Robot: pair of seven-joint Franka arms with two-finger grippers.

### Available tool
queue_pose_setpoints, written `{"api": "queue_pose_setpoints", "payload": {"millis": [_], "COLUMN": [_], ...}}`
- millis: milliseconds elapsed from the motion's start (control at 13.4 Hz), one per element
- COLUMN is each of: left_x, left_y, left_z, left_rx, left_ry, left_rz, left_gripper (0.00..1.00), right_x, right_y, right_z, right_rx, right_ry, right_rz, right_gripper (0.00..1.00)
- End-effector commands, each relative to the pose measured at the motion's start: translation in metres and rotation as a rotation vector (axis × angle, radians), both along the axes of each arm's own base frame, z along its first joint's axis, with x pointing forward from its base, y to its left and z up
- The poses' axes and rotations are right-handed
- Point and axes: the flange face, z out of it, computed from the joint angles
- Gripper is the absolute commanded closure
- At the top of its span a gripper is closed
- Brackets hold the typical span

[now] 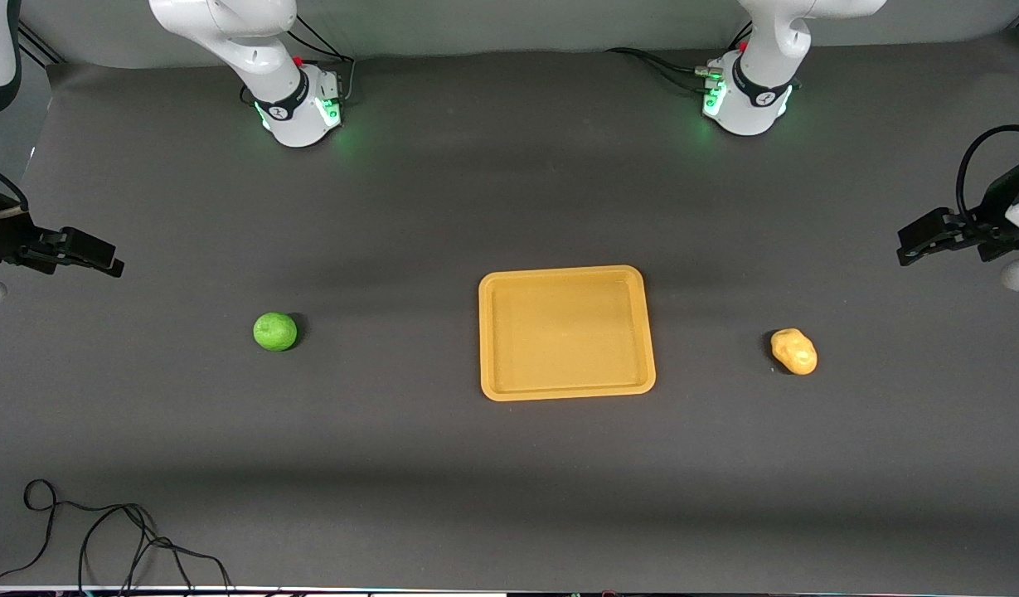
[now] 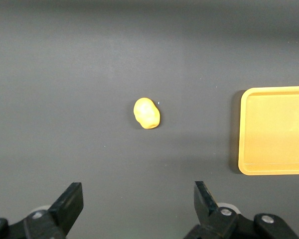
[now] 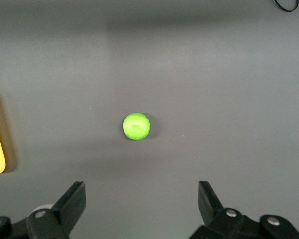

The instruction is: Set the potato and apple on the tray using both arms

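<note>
The yellow-orange tray (image 1: 566, 388) lies in the middle of the table and holds nothing. The green apple (image 1: 275, 331) sits on the table toward the right arm's end; the right wrist view shows it (image 3: 136, 126) centred ahead of the open fingers. The lumpy yellow potato (image 1: 793, 351) sits toward the left arm's end; the left wrist view shows it (image 2: 147, 113) with the tray's edge (image 2: 244, 134) beside it. My right gripper (image 1: 111, 261) (image 3: 140, 191) hangs open and empty at its end of the table. My left gripper (image 1: 905, 247) (image 2: 138, 191) hangs open and empty at its own end.
The two arm bases (image 1: 302, 108) (image 1: 745, 104) stand along the table's edge farthest from the front camera, lit green. A loose black cable (image 1: 103, 531) lies near the front camera at the right arm's end.
</note>
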Motion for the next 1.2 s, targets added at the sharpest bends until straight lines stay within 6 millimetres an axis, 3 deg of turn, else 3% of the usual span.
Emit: {"api": "queue_pose_setpoints", "payload": {"millis": [0,598,896,1120], "left_x": [0.001,0.003,0.004,0.003], "left_y": [-0.002,-0.004,0.007,-0.001], "left_z": [0.003,-0.004,-0.002,-0.003], "left_rx": [0.018,0.024,0.005,0.01], "left_ry": [-0.004,0.014,0.007,0.017], "left_rz": [-0.001,-0.025,-0.104,-0.102], "left_gripper": [0.01,0.0,0.01,0.01], "right_x": [0.002,0.001,0.001,0.0], "right_y": [0.002,0.002,0.002,0.002], "right_z": [0.005,0.004,0.002,0.004], "right_rx": [0.004,0.004,0.007,0.007], "right_ry": [-0.004,-0.001,0.002,0.0], "right_rz": [0.02,0.02,0.018,0.018], "right_gripper": [0.0,0.0,0.0,0.0]}}
